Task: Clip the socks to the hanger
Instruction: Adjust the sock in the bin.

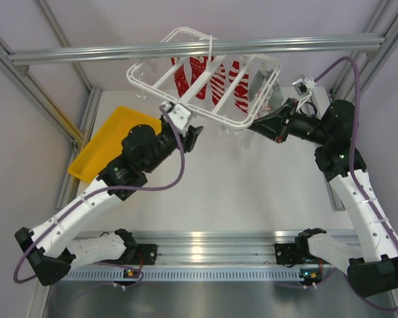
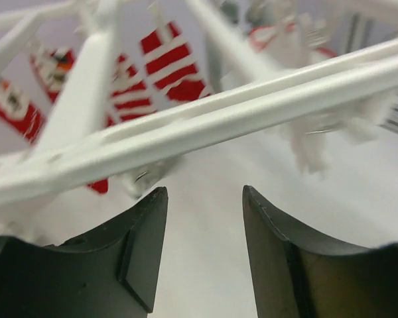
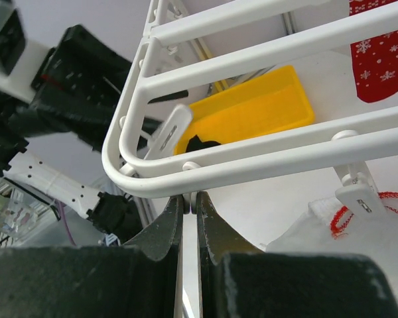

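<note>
right pincer (image 3: pixel 189 199) is pinched shut on the hanger (image 3: pixel 252 169) at its corner rim; my left pincer (image 2: pixel 204 199) gapes half open, empty, under a bar (image 2: pixel 205 122) with room below; yellow tray (image 3: pixel 252 109) at the table's left edge holds a black sock (image 3: pixel 200 142)

Your 2 arms, the left arm (image 1: pixel 86 202) and the right arm (image 1: pixel 361 199), have white links and black joints. A purple cable (image 1: pixel 183 159) runs along each one. The left gripper (image 2: pixel 204 192) has 2 black, curved fingers (image 2: pixel 142 252).
</note>
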